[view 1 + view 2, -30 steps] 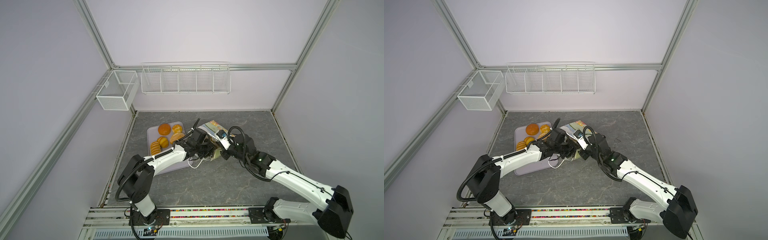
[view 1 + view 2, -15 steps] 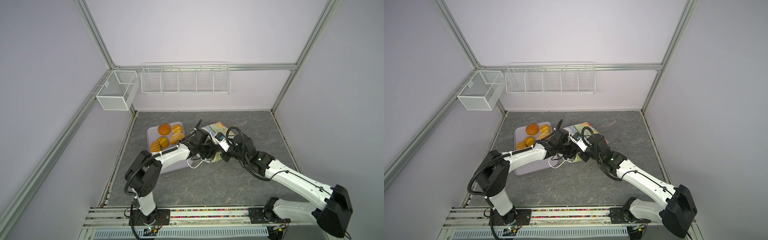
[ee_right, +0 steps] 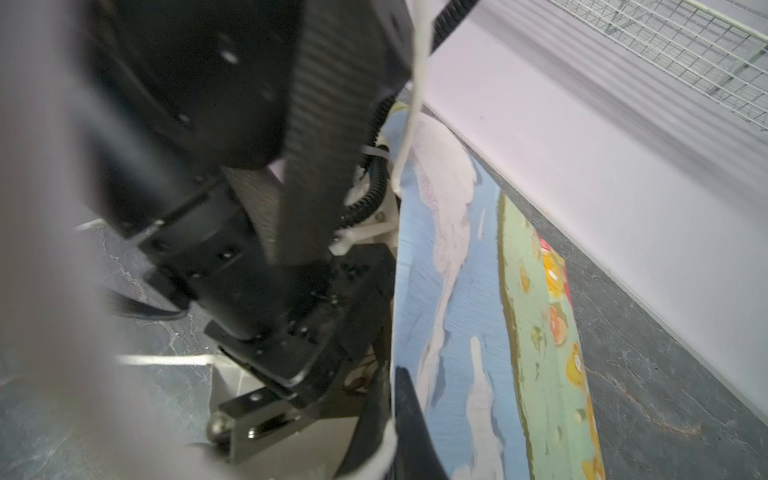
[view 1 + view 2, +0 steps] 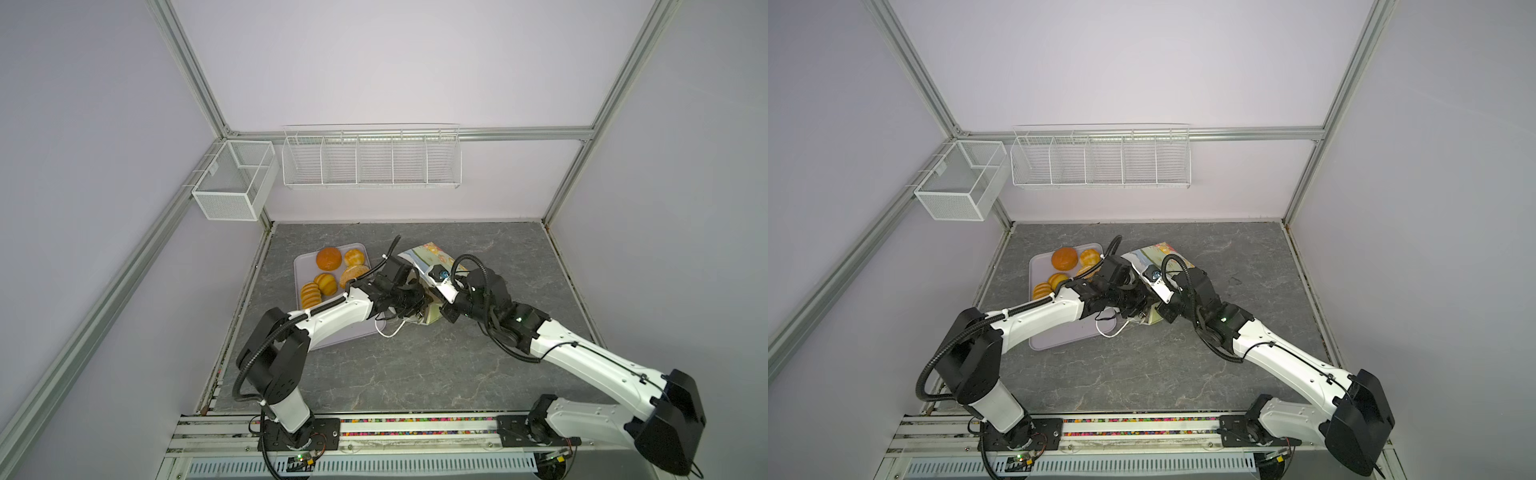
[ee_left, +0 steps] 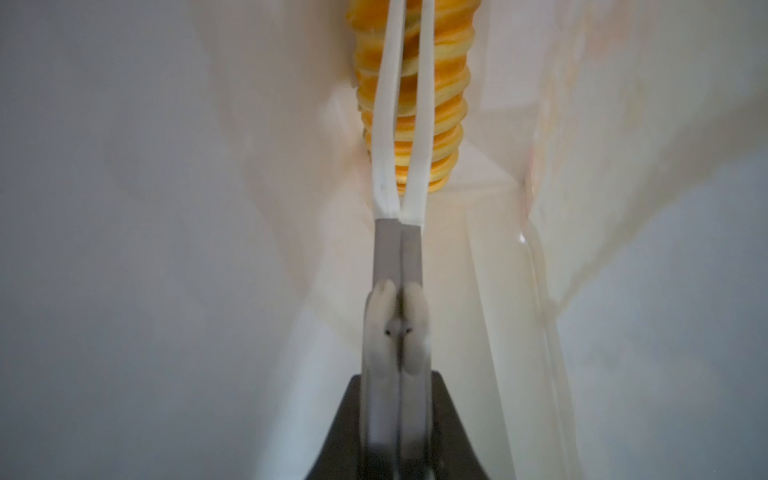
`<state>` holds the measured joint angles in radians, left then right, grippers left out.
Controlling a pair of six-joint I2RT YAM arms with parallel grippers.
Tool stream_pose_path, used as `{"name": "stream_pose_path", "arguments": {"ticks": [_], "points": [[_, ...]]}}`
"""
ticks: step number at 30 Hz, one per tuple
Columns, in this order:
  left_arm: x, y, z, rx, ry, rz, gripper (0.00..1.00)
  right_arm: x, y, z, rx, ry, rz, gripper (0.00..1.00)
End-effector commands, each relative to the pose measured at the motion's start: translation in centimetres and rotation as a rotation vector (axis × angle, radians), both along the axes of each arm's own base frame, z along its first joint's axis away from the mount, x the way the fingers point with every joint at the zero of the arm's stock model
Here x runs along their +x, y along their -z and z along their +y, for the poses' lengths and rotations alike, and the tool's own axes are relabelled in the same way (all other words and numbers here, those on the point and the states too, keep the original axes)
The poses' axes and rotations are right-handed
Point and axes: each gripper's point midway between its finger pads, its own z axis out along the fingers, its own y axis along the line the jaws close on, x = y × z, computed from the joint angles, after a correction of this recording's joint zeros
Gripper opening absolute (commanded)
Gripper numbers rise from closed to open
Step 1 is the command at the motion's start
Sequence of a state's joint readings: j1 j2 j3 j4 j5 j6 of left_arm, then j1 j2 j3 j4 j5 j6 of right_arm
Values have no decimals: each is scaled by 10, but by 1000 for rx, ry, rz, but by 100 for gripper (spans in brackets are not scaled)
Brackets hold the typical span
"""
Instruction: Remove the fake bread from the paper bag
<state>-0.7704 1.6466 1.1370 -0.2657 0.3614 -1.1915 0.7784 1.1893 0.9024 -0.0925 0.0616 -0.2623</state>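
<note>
- The paper bag (image 4: 432,255) lies on its side on the grey surface (image 4: 415,365). Its printed sky panel faces up, its mouth turns toward the two arms, and a white cord handle (image 4: 388,332) trails loose by the mouth.
- The left claw (image 5: 409,25) is deep inside the bag, with white paper walls on both sides of it.
- Its fingers (image 5: 384,124) meet at their roots and splay a little toward the tips, and orange ridges show in the narrow gap. I read that as a tight pinch on the ridged loaf (image 5: 451,95), though the tips run out of frame, so the contact itself is hidden.
- The loaf sits at the bag's far fold, straight ahead of the left claw. Its long axis is in line with the fingers, so only a crest of it is pinched, not its full width.
- The right claw (image 4: 445,319) is closed at the bag's mouth. The right wrist view shows a dark finger against the printed side, and it seems to hold the rim down.
- The left arm is the nearer one. The coming pull likely runs straight back along the loaf's axis and out through the mouth.
- A round bun (image 4: 328,258) and four more breads lie on the lilac tray (image 4: 305,270), just beside the bag.
</note>
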Motion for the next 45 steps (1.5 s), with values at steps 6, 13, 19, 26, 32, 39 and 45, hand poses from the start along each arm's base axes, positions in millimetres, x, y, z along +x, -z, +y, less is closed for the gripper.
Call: {"name": "stream_pose_path", "arguments": {"ticks": [6,13,19,26,32,39,45], "points": [[-13,-27,30,7,-36,-82,0,10,-13,-5,-1,62,-68,7],[-26,-36,41,9,-31,-106,0,18,-10,-8,-17,105,-57,7],[-28,-37,41,4,-34,-96,0,9,-7,-3,-2,50,-53,7],[-8,-31,32,-14,-79,-102,35,-5,5,0,-13,-3,-73,7],[3,-13,23,-25,-91,-78,41,-8,3,-3,-29,20,-133,7],[9,-3,8,-64,-73,-62,43,-13,4,0,-44,-10,-156,7],[12,1,-8,-120,-40,-43,43,-16,8,8,-74,-60,-148,7]]}}
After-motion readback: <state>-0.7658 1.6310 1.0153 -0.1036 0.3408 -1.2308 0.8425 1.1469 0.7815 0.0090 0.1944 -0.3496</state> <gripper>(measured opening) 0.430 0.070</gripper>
